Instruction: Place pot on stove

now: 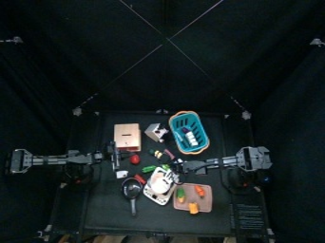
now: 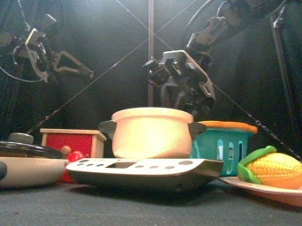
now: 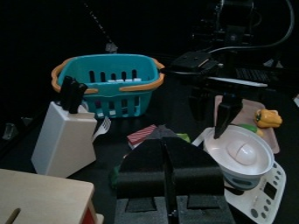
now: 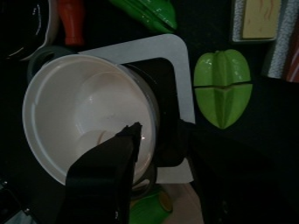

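Note:
The whitish pot (image 2: 151, 132) stands upright on the flat white stove (image 2: 141, 169), near the table's front in the top view (image 1: 159, 180). My right gripper (image 2: 177, 78) hangs open just above the pot and grips nothing. In the right wrist view the pot's (image 4: 82, 109) pale inside fills only the left part of the picture, and the stove's (image 4: 162, 48) white edge and grey panel show beside it. The left wrist view shows the pot (image 3: 239, 159) with the right gripper (image 3: 233, 112) over it. My left gripper (image 3: 163, 175) is shut and empty, left of the stove.
A teal basket (image 3: 105, 83) and a white knife block (image 3: 59, 136) stand behind the stove, with a tan box (image 1: 127, 135) to their left. A black frying pan (image 2: 24, 163) lies left of the stove. A pink board (image 1: 193, 197) with vegetables lies to its right, including corn (image 2: 277, 168).

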Available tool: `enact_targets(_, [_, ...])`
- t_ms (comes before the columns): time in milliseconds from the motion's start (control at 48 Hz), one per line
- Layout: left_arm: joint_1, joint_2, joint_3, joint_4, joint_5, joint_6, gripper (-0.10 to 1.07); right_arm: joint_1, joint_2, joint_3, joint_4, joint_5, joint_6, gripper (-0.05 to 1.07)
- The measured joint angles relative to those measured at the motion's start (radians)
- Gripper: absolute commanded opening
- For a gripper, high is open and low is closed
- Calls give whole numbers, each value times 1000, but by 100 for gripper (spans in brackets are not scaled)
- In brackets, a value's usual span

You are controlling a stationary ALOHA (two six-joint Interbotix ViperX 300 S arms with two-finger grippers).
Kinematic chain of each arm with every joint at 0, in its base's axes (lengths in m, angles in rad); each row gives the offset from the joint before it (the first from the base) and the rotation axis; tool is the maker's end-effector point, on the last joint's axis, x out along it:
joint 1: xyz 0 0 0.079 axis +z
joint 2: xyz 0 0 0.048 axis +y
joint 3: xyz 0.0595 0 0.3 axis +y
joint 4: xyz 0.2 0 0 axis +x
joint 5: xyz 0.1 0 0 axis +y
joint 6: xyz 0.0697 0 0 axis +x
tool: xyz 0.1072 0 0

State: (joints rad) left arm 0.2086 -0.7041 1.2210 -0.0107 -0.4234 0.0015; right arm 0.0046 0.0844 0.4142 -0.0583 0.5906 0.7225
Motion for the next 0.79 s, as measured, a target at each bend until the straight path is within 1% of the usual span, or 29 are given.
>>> enact_targets(375, [0,0,3,0,2,0,1,0,0,-31,-18,25,-5,78])
enact_targets(792, [0,0,3,0,0,0,1,-2,-8,-31,-15,58,-6,77])
